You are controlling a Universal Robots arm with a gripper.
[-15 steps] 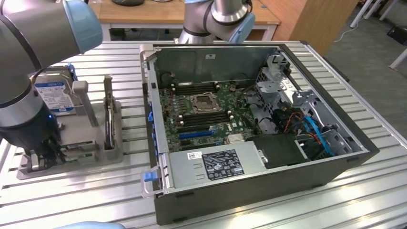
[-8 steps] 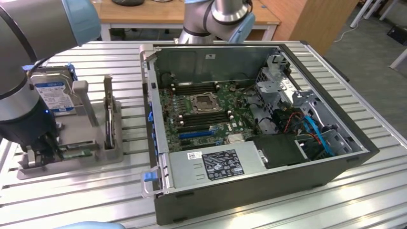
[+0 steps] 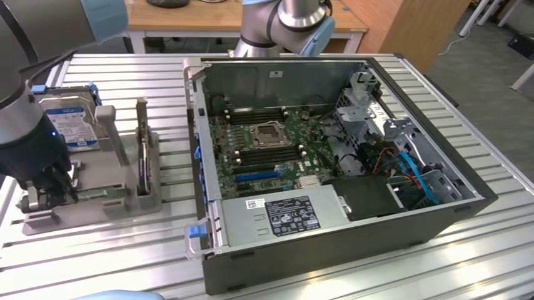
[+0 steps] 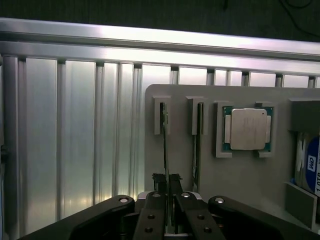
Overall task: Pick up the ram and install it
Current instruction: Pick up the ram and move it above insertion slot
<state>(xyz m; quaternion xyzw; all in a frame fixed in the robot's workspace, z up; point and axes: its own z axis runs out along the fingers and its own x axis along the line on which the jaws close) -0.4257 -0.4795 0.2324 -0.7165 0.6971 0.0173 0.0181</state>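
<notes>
The ram (image 4: 164, 142) is a thin green stick held on edge, lifted out of its slot in the grey holder (image 4: 235, 200). My gripper (image 4: 169, 200) is down over its near end, and the two fingers (image 4: 156, 212) are closed against its sides. A second stick (image 4: 198, 145) stands in the neighbouring slot. In the exterior view my gripper (image 3: 50, 187) is low over the holder (image 3: 92, 206) at that view's left, with a green strip of the ram (image 3: 102, 195) showing beside it. The open computer case (image 3: 467, 187) with its motherboard (image 3: 267, 147) lies to that view's right.
A square silver processor (image 4: 247, 129) sits in a recess of the holder, and a blue-labelled hard drive (image 3: 71, 125) stands at its far end. The slatted aluminium table (image 3: 100, 256) carries both. The case walls rise around the motherboard, with cables and a drive cage (image 3: 367, 106) inside.
</notes>
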